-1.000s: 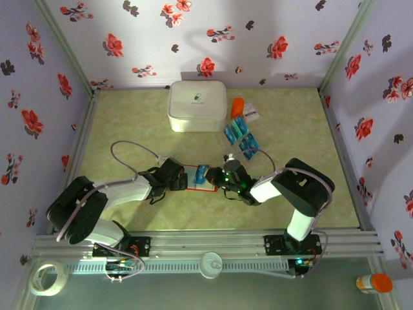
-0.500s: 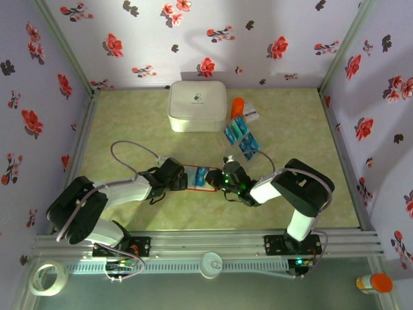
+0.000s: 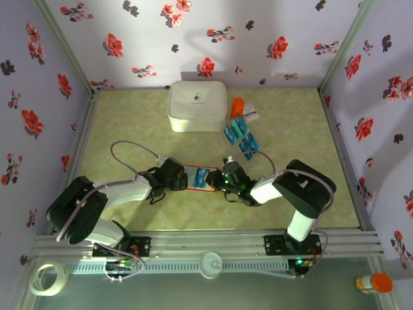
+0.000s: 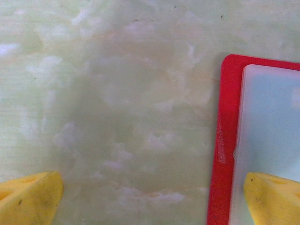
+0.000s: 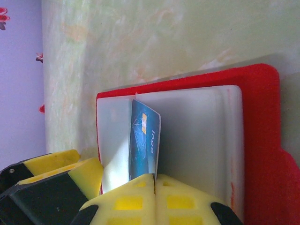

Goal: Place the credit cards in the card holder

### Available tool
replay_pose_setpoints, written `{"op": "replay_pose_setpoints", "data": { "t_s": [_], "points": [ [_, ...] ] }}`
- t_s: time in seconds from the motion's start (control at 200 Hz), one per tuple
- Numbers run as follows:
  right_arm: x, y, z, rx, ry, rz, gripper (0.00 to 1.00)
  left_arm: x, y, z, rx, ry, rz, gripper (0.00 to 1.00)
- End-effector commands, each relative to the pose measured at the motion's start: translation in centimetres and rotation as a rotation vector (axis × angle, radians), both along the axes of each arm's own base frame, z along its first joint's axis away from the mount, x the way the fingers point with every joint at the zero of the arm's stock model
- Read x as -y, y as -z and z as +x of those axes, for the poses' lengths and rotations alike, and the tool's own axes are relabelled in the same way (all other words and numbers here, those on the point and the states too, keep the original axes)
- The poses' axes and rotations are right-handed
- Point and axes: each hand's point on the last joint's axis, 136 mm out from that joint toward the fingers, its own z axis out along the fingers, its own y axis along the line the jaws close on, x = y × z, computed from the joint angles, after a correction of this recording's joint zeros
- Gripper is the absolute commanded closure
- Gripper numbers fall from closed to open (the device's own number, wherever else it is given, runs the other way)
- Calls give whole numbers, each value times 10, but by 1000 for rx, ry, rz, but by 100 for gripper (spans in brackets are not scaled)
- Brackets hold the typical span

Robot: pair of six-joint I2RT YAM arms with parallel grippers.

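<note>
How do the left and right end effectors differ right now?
The left end effector is open; the right end effector is shut. The left grips nothing, one finger over the card holder; the right pinches a credit card standing edge-on on its inside. Both have yellow fingers.

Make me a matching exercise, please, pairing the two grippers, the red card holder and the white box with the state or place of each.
Things:
1. left gripper
2. right gripper
3. card holder
4. white box

States or places:
A. at the back of the table
B. shut on a blue card
C. open, holding nothing
D. lying open between the two grippers

Pairs: 1-C, 2-B, 3-D, 4-A.
</note>
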Motion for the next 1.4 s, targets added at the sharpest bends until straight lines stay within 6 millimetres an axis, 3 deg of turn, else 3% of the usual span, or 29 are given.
{"op": "replay_pose_setpoints", "data": {
  "t_s": [0.0, 0.83, 0.855, 0.96, 1.09, 1.215, 1.395],
  "points": [
    [7, 22, -16, -86, -18, -75, 100, -15, 9, -7, -26, -17, 50, 0],
    [-17, 32, -14, -151, -110, -113, 100, -16, 9, -8, -24, -18, 46, 0],
    [-19, 32, -15, -152, -125, -116, 96, -16, 9, -8, -24, -17, 47, 0],
    [-21, 23, -17, -135, -187, -175, 75, -16, 10, -9, -26, -20, 48, 0],
    [-9, -1, -12, -74, -217, -283, 65, -16, 10, -9, -26, -21, 47, 0],
    [-3, -16, -5, -47, -228, -323, 65, -16, 10, -9, -28, -22, 45, 0],
    [-11, -24, 3, -28, -252, -344, 79, -16, 10, -9, -28, -22, 45, 0]
  ]
}}
